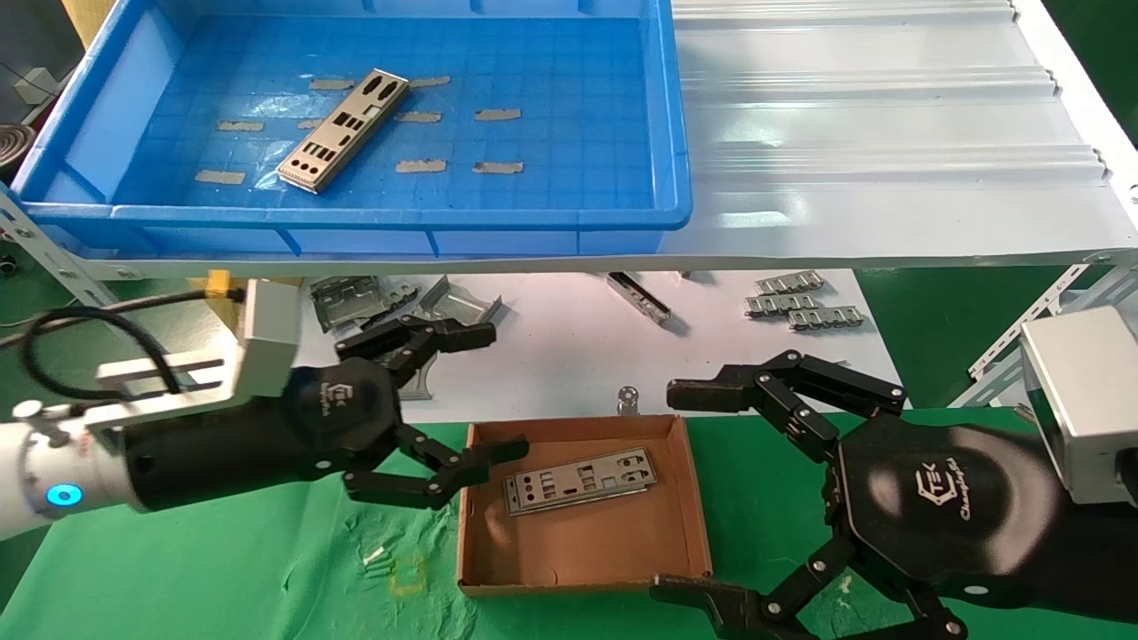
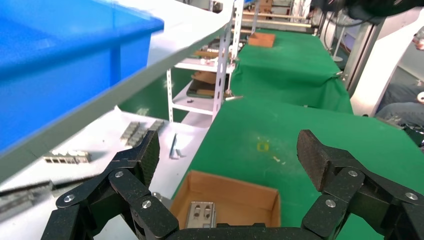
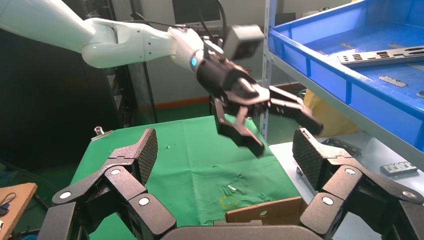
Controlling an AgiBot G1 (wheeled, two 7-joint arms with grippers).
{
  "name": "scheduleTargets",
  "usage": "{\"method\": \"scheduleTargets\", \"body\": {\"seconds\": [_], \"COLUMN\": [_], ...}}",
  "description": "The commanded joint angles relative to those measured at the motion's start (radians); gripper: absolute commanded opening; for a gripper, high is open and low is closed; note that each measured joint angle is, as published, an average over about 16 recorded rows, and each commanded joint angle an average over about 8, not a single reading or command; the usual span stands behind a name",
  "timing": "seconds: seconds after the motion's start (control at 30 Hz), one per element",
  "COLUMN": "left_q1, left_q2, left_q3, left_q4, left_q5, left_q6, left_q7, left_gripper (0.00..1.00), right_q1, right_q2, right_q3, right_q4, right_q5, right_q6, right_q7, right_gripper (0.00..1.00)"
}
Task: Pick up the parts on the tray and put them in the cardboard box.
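Observation:
One silver plate [image 1: 343, 131] lies at a slant on the floor of the blue tray [image 1: 356, 218] on the upper shelf; it also shows in the right wrist view [image 3: 382, 55]. Another plate [image 1: 580, 480] rests inside the brown cardboard box [image 1: 582, 573] on the green cloth, and one end of this plate [image 2: 201, 214] shows in the left wrist view. My left gripper [image 1: 498, 391] hovers open and empty just left of the box's far corner. At the box's right side my right gripper [image 1: 680, 493] is open and empty.
The white corrugated shelf sheet [image 1: 889, 133] extends right of the tray. Under it a white surface holds bent grey brackets [image 1: 356, 302], a narrow strip [image 1: 638, 298] and ribbed connector strips [image 1: 805, 307]. A small metal clip [image 1: 628, 400] stands behind the box. Shelf framing [image 1: 1058, 311] rises at right.

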Motion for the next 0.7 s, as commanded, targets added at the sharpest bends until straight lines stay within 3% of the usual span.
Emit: {"method": "scheduleTargets", "body": {"seconds": [0.03,0.7], "left_q1": [0.012,0.134], "left_q2": [-0.023,-0.249], "left_q3": [-0.009,-0.100], "left_q4": [-0.035,-0.387], "left_q5": [-0.013,-0.149], "left_q6": [0.003,0.030], "left_q7": [-0.019,-0.211], "left_gripper": [1.00,1.00], "right_q1": [0.000,0.000], "right_q2": [0.000,0.000], "right_q3": [0.000,-0.001], "right_q4": [0.000,0.000], "right_q5": [0.000,0.000], "right_q6": [0.000,0.000], "right_q7": [0.000,0.000], "right_gripper": [1.00,1.00]}}
